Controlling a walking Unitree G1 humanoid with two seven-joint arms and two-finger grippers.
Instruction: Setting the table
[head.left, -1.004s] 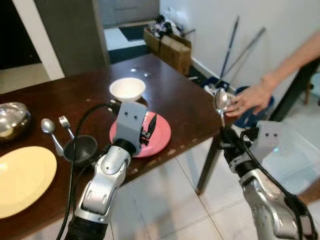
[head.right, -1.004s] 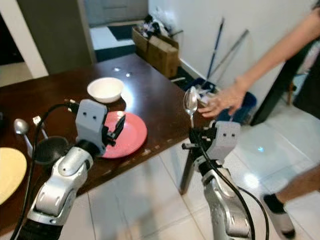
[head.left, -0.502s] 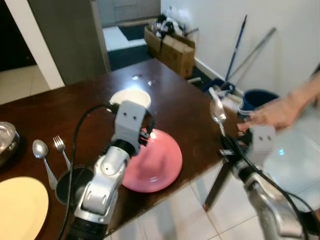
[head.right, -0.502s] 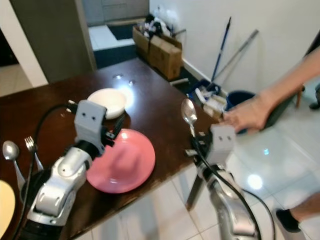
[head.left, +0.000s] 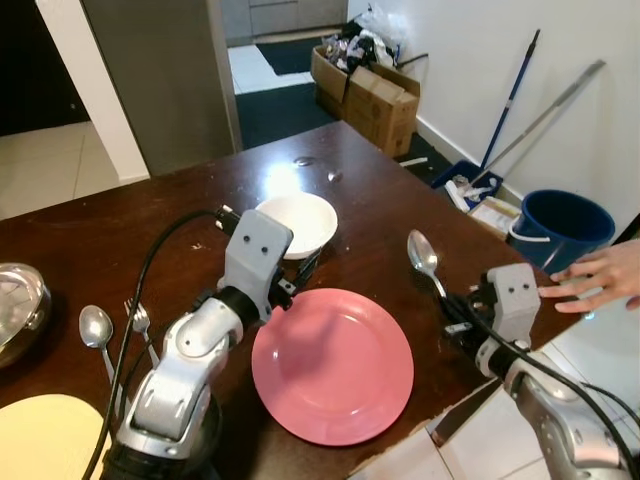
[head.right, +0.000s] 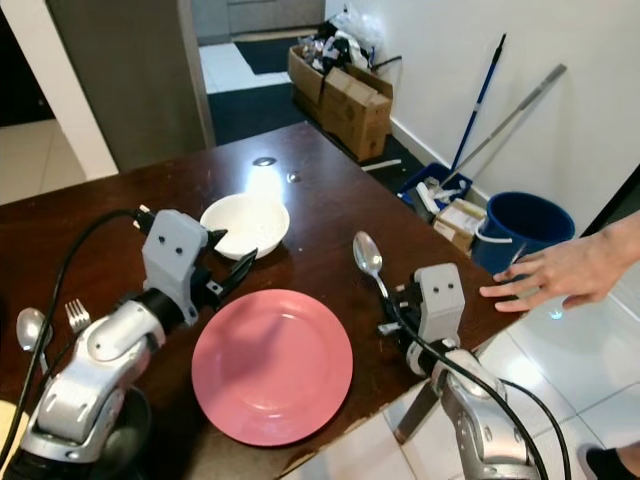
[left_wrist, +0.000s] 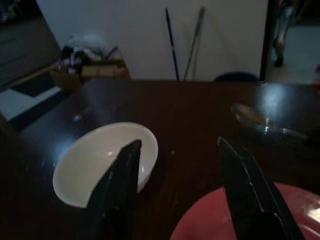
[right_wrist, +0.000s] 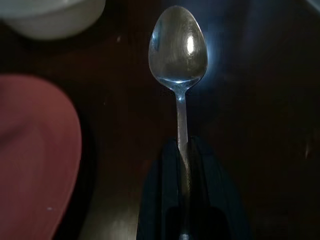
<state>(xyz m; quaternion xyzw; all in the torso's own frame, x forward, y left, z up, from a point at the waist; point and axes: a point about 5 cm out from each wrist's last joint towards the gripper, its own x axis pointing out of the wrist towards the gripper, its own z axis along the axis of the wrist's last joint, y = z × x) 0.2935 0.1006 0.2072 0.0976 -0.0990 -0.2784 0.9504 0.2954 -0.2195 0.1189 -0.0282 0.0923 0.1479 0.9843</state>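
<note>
I see the right gripper (right_wrist: 182, 155) clamped on the handle of a metal spoon (head.left: 424, 258), bowl end pointing away from the wrist, over the dark wooden table (head.left: 375, 195) just right of the pink plate (head.left: 333, 364). Whether the spoon touches the tabletop I cannot tell; it appears slightly raised. The left gripper (left_wrist: 177, 165) hangs above the table with its fingers spread apart and nothing between them, positioned between the white bowl (head.left: 296, 222) and the pink plate. The white bowl stands just beyond the plate's far edge. At the left end of the table lie a second spoon (head.left: 97, 331) and a fork (head.left: 139, 322) side by side, near a yellow plate (head.left: 45, 440) and a steel bowl (head.left: 18, 305). A person's hand (head.left: 600, 280) reaches in past the table's right corner, near a blue bucket (head.left: 558, 222).
</note>
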